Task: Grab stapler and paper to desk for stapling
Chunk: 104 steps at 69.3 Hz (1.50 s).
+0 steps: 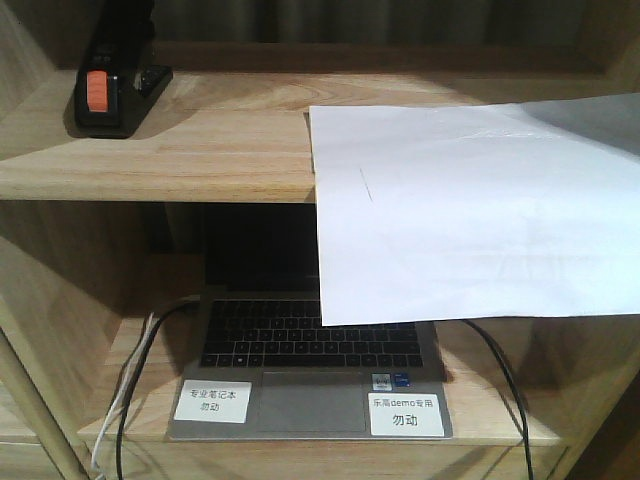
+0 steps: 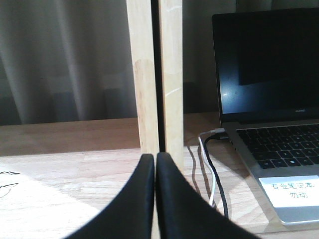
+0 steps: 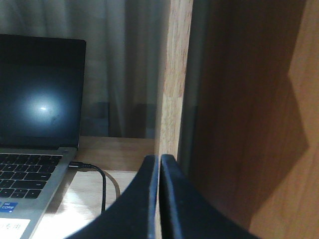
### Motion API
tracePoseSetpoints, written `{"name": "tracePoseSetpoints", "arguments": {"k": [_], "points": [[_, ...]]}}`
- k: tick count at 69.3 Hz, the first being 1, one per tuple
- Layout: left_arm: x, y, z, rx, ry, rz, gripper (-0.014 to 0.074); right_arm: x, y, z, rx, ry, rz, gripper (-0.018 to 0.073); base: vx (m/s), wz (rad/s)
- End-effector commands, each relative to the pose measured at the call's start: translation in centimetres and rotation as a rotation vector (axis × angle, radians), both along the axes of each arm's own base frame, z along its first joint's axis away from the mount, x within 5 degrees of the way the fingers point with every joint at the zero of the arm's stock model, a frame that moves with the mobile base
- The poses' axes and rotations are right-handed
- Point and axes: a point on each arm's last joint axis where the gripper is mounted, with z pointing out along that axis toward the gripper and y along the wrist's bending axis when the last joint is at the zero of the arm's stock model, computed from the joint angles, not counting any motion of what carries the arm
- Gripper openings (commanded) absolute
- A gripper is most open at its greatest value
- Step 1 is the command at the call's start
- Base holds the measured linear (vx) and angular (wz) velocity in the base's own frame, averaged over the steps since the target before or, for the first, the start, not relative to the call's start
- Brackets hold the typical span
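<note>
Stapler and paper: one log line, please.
stapler: shelf left, untouched | paper: shelf right, overhanging front | left hand: shut, empty | right hand: shut, empty

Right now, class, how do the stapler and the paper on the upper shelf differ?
The stapler is black with an orange patch; the paper is plain white. The stapler is small and sits back on the shelf; the far larger paper overhangs its front edge, hiding part of the laptop. Both rest on that shelf.

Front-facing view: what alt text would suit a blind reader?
A white sheet of paper overhangs a wooden shelf, hiding part of the open laptop below. A black stapler with an orange patch sits at upper left.
</note>
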Motion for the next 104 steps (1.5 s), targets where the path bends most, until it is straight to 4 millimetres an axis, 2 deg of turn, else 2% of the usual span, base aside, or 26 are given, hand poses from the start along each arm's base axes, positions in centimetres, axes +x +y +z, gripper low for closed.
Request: {"name": "tracePoseSetpoints", "arguments": {"k": [1, 104], "points": [[0.06, 0.05, -0.19, -0.022, -0.059, 0.007, -0.0006, -0.08, 0.02, 0.41, -0.010, -0.083, -0.001, -0.0005, 0.00, 0.00], [0.07, 0.07, -0.03, -0.020, -0.077, 0.009, -0.0006, -0.09, 0.02, 0.49, -0.012, -0.093, -0.001, -0.0005, 0.00, 0.00]]}}
